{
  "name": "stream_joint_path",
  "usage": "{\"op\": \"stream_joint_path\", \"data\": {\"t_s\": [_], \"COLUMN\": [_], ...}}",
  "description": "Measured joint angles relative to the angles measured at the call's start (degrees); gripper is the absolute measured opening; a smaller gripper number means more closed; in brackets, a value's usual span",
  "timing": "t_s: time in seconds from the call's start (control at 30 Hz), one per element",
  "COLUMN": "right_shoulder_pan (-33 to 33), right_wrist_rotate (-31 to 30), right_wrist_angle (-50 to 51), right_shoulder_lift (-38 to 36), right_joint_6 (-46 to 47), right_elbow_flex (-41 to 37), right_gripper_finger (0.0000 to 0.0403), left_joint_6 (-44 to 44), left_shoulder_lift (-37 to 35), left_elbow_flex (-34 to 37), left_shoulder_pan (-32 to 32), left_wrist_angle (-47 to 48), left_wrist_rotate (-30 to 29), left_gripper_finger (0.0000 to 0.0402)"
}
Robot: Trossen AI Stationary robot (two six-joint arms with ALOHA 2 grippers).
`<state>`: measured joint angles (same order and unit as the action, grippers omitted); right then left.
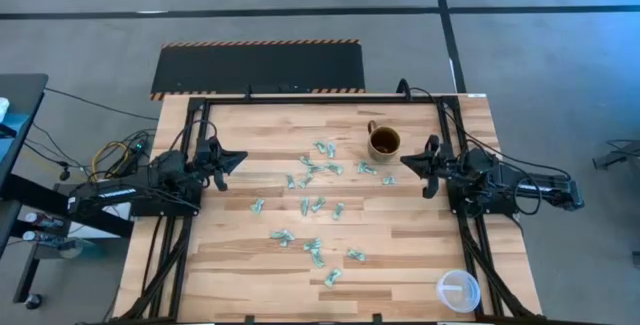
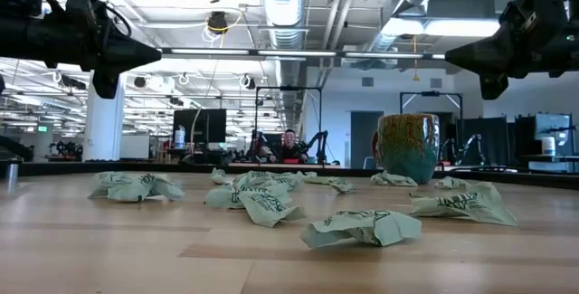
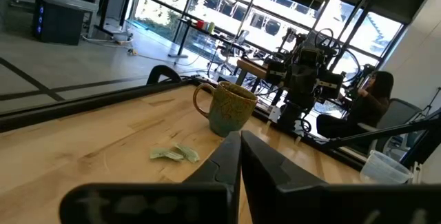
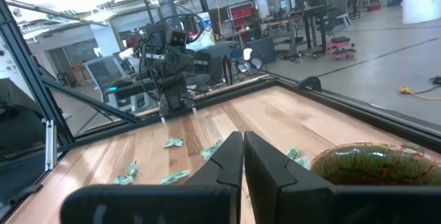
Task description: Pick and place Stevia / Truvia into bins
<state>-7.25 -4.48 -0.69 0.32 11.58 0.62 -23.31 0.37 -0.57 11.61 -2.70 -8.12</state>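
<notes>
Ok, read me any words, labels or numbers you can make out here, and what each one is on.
None can be read.
Sachets: dark print shows on the crumpled paper, too small and blurred to read.
Mug: glaze only, no lettering.
Cup: no label visible.
Striped mat: hazard stripes, no words.

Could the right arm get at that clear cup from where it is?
Probably yes. The clear cup stands alone on the right arm's side at the table's near edge, nothing around it. The right pincer hangs shut and empty beside the mug.
</notes>
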Motion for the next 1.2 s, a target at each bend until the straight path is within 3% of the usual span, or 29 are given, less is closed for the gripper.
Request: {"op": "stream_joint_path", "data": {"t_s": [0.43,0.5,0.57,0.73,0.83,0.97,1.1,1.2], "right_shoulder_pan": [0.0,0.0,0.0,0.0,-0.02,0.0,0.0,0.2], "right_wrist_rotate": [-0.04,-0.47,-1.5,-10.59,-13.58,-7.45,2.17,7.71], "right_wrist_angle": [-0.25,-2.34,-10.15,-33.97,-47.68,-56.0,-52.53,-47.73], "right_shoulder_lift": [0.0,0.05,0.04,0.0,0.02,0.1,4.84,13.53], "right_joint_6": [0.05,3.3,10.4,31.81,32.64,27.28,26.53,26.48], "right_elbow_flex": [0.0,-0.07,-0.07,-0.07,0.01,4.2,14.07,23.43], "right_gripper_finger": [0.0008,0.0008,0.0008,0.0008,0.0008,0.0008,0.0008,0.0008], "left_joint_6": [-0.25,-0.38,-0.06,0.02,0.02,0.02,0.02,0.02], "left_shoulder_lift": [-0.01,0.01,-0.01,-0.01,0.0,-0.01,0.0,-0.01], "left_elbow_flex": [-0.01,-0.01,-0.01,-0.01,-0.01,-0.01,-0.01,-0.01], "left_shoulder_pan": [-0.02,-0.01,-0.02,0.0,-0.01,-0.02,0.01,0.01], "left_wrist_angle": [-0.21,-0.2,-0.19,-0.15,-0.13,-0.11,-0.09,-0.07], "left_wrist_rotate": [-0.04,-0.04,-0.04,-0.04,-0.03,-0.02,-0.02,-0.02], "left_gripper_finger": [0.0,0.0,0.0,0.0,0.0,0.0,0.0,0.0]}}
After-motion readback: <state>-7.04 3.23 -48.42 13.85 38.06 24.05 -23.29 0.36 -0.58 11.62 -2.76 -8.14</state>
